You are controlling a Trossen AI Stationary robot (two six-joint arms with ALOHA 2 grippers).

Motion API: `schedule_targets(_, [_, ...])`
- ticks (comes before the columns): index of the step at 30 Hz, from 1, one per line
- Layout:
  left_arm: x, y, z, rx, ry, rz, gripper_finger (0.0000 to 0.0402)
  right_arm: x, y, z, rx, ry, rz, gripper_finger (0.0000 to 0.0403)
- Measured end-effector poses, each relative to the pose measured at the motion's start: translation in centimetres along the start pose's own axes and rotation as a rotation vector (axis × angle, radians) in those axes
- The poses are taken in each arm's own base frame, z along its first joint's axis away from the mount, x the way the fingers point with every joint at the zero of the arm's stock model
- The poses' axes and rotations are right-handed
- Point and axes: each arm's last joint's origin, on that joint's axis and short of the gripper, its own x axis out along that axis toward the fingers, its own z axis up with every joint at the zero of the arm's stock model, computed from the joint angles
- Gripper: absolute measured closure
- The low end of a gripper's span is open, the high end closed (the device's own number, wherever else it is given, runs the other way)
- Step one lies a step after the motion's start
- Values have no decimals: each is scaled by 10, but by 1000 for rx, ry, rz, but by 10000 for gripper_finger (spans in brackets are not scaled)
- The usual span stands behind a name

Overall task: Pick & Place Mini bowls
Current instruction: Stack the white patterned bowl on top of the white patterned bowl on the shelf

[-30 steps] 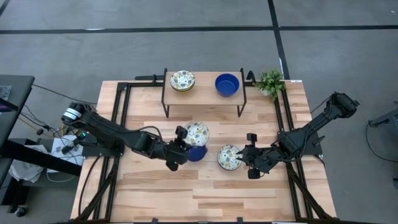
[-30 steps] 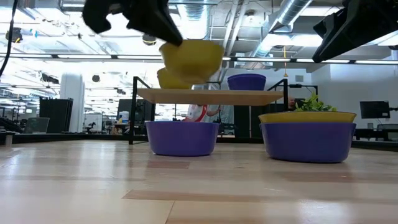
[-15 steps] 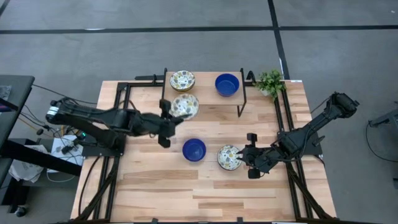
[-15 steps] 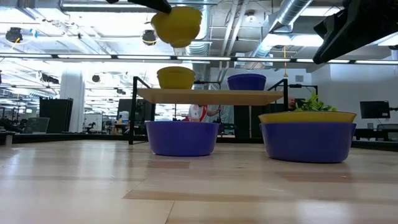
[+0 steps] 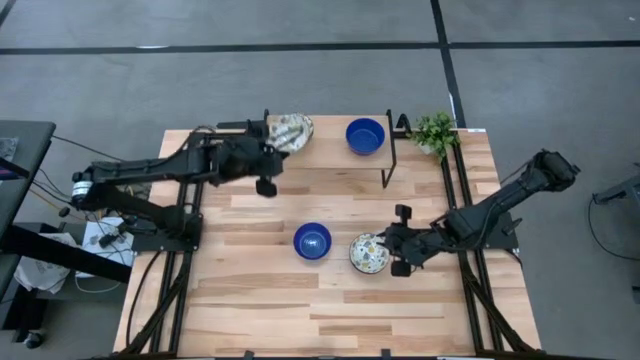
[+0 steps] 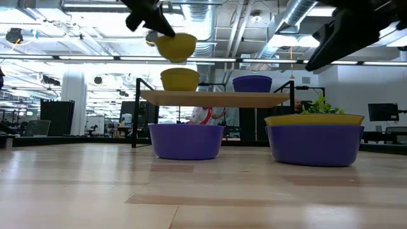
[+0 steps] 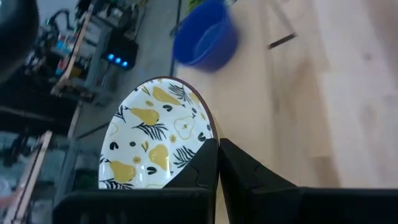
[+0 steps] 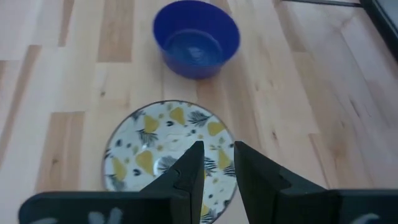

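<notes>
I've got the left gripper [image 5: 268, 150] up at eleven o'clock over the shelf [image 5: 330, 152], fingers pinched tight on the rim of a patterned bowl [image 7: 158, 140]. In the low view it hangs in the air right above the yellow bowl on the shelf [image 6: 180, 79]. Half a second ago that bowl was out in front of the shelf edge; now I've swung it back over the shelf's left end, so this looks like a stack-up.

These bowls look glazed and rigid, so I'd judge them slick, light and chip-prone. A rim pinch with one finger inside the wall and one outside is the sensible grip, and the carried bowl sits tilted in it, so I'll lower gently.

The right gripper [image 5: 398, 251] sits at four o'clock, its fingers [image 8: 186, 171] over the near edge of the second patterned bowl [image 5: 368, 253], a narrow gap between them; hovering well above it, not closing on the rim. It has crept closer to that bowl than a moment ago. The blue bowl [image 5: 312, 241] rests mid-table, another blue one [image 5: 365, 135] on the shelf's right end.
</notes>
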Motion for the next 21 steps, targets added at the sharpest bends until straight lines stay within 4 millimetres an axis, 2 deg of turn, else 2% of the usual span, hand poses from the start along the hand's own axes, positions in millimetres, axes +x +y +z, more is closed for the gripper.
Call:
schedule_targets(6, [9,26,-14,-33,-17,79,394,6,-12,3,40,10,-40,323])
schedule_targets(9, [14,35,-21,-50,-49,61,394,7,-15,3,52,13,-52,323])
schedule_targets(14, [32,36,-32,-68,12,32,394,9,-19,4,56,16,-65,323])
schedule_targets(21, [54,27,-35,-66,31,-46,394,9,-20,4,52,16,-66,323])
